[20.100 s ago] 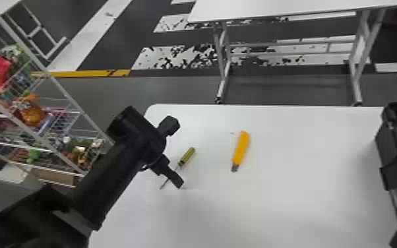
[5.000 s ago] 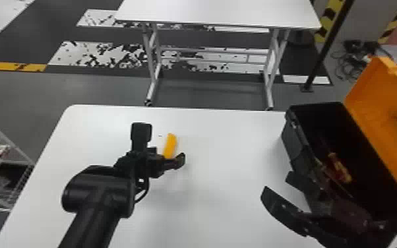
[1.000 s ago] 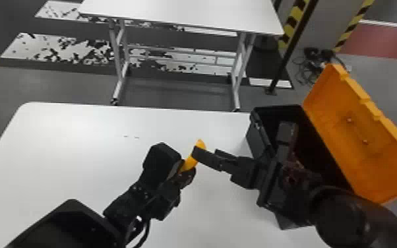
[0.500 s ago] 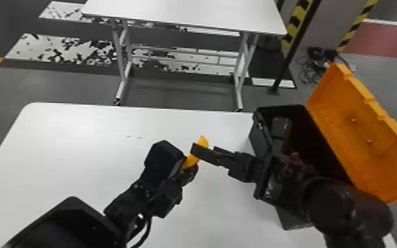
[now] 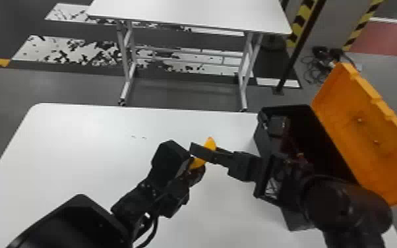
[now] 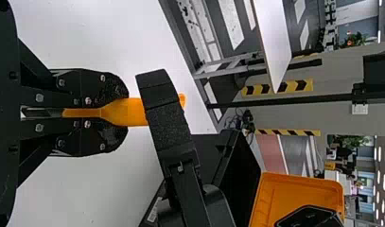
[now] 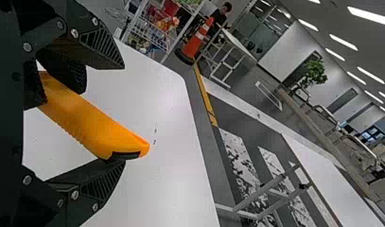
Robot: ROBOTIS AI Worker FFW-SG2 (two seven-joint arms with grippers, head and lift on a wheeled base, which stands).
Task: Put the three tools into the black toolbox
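Pinching the yellow knife [image 7: 91,125] by its narrow end, the left gripper [image 6: 120,112] leaves the wide body jutting out, free to be taken. Around that body the right gripper [image 7: 124,116] has its fingers parted, one to either side, holding nothing firmly; whether one touches, I cannot tell. It looks like a handover above the table [image 5: 92,148], sensible since the black toolbox [image 5: 295,219] sits on the right arm's side. Its orange lid [image 5: 366,132] leans back, leaving the opening ready for the knife.
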